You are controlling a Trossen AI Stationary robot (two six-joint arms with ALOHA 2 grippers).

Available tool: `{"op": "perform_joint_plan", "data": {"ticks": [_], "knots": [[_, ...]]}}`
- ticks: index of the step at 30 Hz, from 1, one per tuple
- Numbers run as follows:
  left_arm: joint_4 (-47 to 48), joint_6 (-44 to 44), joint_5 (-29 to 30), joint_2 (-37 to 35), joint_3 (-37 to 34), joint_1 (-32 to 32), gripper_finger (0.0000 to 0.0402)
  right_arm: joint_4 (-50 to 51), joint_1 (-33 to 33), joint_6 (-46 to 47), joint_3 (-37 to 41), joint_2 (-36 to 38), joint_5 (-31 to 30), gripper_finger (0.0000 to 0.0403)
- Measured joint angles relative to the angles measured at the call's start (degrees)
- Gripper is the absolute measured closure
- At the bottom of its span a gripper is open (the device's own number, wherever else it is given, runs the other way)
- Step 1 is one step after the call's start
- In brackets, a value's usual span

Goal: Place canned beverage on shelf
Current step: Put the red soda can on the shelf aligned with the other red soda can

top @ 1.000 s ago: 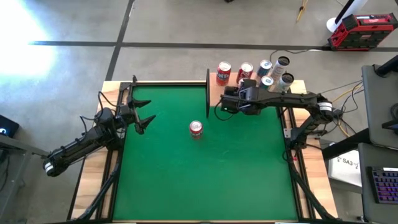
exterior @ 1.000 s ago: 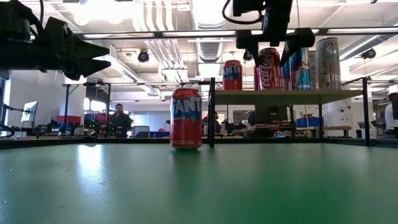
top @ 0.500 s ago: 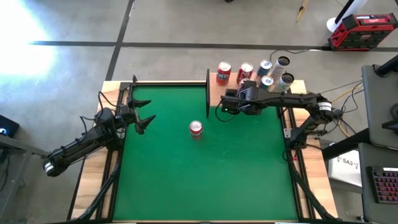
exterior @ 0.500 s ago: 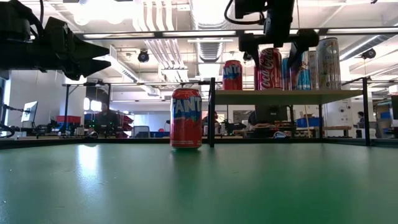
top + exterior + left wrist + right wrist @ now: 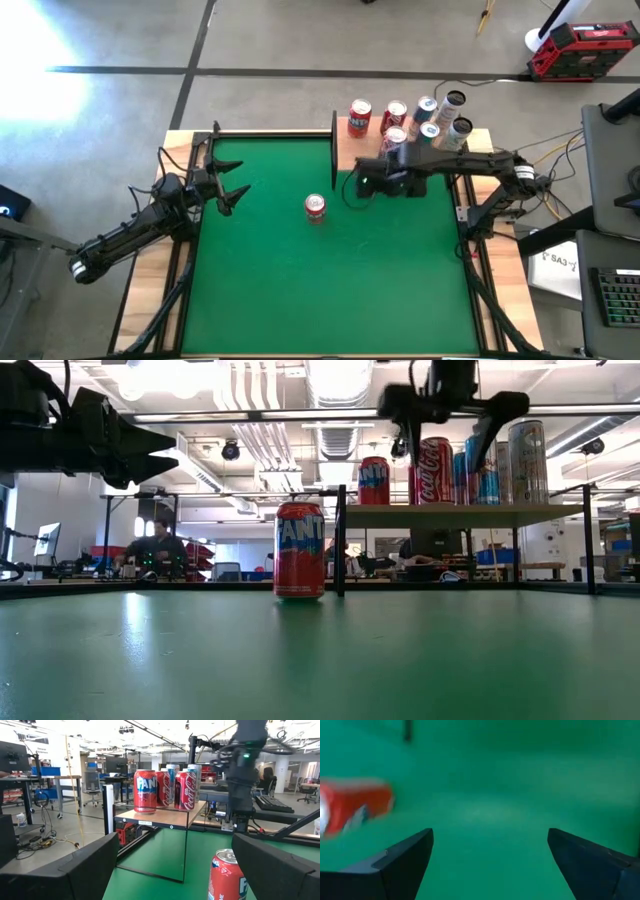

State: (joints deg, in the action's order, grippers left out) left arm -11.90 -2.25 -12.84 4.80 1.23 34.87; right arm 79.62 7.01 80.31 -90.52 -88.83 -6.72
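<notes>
On the green felt 1 Fanta can stands alone, right gripper spread empty beside the shelf.

Fanta can blurred, cut by edge – right wrist view; shelf partly hidden under right arm.

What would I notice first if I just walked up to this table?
Probably the lone red Fanta soda can, standing upright near the middle of the green felt table. Next, the row of red and blue cans crowding the small light-wood shelf at the far edge, with the right arm's open end effector hovering just in front of them.
</notes>
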Motion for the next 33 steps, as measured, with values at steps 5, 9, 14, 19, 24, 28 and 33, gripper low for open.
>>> {"op": "perform_joint_plan", "data": {"ticks": [5, 9, 14, 19, 24, 28, 33], "knots": [[0.0, 0.0, 0.0, 0.0, 0.0, 0.0, 0.0029, -8.1, -6.7, 4.1, -0.3, -3.7, -3.1, 0.0019], [0.0, 0.0, 0.0, 0.0, 0.0, 0.0, 0.0029, -11.9, -9.7, -0.8, -3.2, -7.1, -7.5, 0.0019], [0.0, 0.0, 0.0, 0.0, 0.0, 0.0, 0.0029, -17.5, -11.0, -10.6, -7.0, -11.5, -12.4, 0.0019], [0.0, 0.0, 0.0, 0.0, 0.0, 0.0, 0.0029, -22.5, -10.9, -19.1, -10.7, -16.0, -14.3, 0.0019], [0.0, 0.0, 0.0, 0.0, 0.0, 0.0, 0.0029, -26.5, -10.9, -26.1, -13.6, -20.0, -15.6, 0.0019], [0.0, 0.0, 0.0, 0.0, 0.0, 0.0, 0.0029, -25.8, -10.9, -24.7, -18.0, -24.4, -15.9, 0.0019], [0.0, 0.0, 0.0, 0.0, 0.0, 0.0, 0.0029, -21.2, -10.1, -25.5, -25.0, -29.9, -15.8, 0.0019]]}}
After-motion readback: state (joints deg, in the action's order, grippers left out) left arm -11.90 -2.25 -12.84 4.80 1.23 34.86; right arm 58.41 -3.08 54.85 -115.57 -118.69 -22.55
